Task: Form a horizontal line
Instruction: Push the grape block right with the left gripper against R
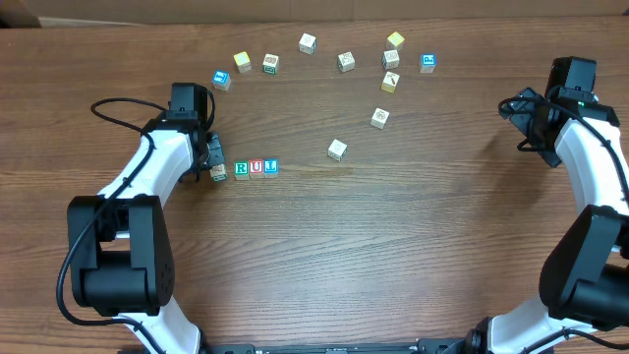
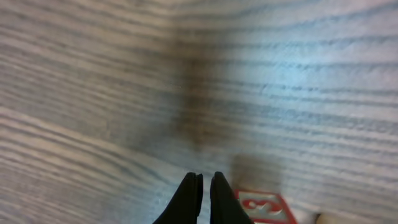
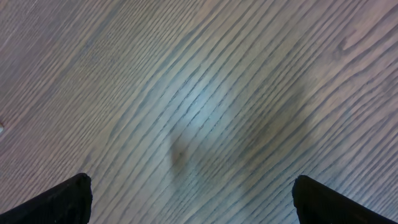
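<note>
Left gripper [image 2: 205, 178] pressed together, empty, beside pale cube [image 1: 218, 173] at left end of horizontal line [image 1: 256, 168], likely nudging it flush. Right gripper [image 3: 191, 182] spread, idle.

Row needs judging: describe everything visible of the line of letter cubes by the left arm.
The horizontal line is four small wooden cubes, flat on the brown wood-grain table, touching side by side except for the pale one, in a nearly straight row. From the robot's left: a pale cube with a green mark, a green R, a red U, a blue letter. The shut left gripper stands close against the pale end cube; contact cannot be told. No other cube touches it.
</note>
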`<state>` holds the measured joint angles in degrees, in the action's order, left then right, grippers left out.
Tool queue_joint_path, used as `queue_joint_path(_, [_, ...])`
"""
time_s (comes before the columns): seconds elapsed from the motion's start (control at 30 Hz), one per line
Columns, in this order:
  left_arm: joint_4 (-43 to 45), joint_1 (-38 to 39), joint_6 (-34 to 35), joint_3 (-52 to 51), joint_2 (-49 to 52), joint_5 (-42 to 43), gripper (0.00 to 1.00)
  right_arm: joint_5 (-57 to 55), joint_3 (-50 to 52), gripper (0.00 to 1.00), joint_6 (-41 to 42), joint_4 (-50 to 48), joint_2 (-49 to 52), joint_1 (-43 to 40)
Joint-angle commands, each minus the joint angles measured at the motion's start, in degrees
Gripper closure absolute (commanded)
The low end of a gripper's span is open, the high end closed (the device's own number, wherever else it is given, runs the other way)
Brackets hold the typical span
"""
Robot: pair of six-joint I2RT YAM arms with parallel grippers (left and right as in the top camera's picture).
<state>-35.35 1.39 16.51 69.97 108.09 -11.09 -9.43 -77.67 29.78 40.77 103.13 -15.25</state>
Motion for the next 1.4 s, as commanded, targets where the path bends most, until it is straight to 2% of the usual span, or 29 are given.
queue_joint_path(0.0, [-1.03, -0.35, 0.20, -0.61, 0.22, -0.92, 0.96, -0.63, -0.72, 0.00, -0.28, -0.11, -0.90, 0.02])
queue_joint_path(0.07, [-1.46, -0.35, 0.09, -0.61, 0.22, -0.59, 0.96, -0.63, -0.72, 0.00, -0.28, -0.13, -0.90, 0.02])
queue_joint_path(0.23, [-1.09, -0.26, -6.43, -0.61, 0.22, 6.43, 0.96, -0.63, -0.72, 0.00, -0.28, -0.11, -0.90, 0.02])
queue_joint_path(0.33, [-0.76, -0.24, -7.39, -0.61, 0.22, 7.74, 0.96, -0.63, -0.72, 0.00, -0.28, -0.11, -0.90, 0.02])
queue_joint_path(0.8, [-3.41, -0.24, -7.04, -0.61, 0.22, 7.76, 0.96, -0.63, -0.72, 0.00, -0.28, -0.11, -0.90, 0.02])
queue_joint_path(0.93, [-4.48, -0.24, -4.90, -0.61, 0.22, 7.76, 0.96, -0.63, -0.72, 0.00, -0.28, -0.13, -0.90, 0.02])
queue_joint_path(1.37, [-2.97, -0.24, -5.16, -0.61, 0.22, 7.80, 0.96, -0.63, -0.72, 0.00, -0.28, -0.13, -0.90, 0.02])
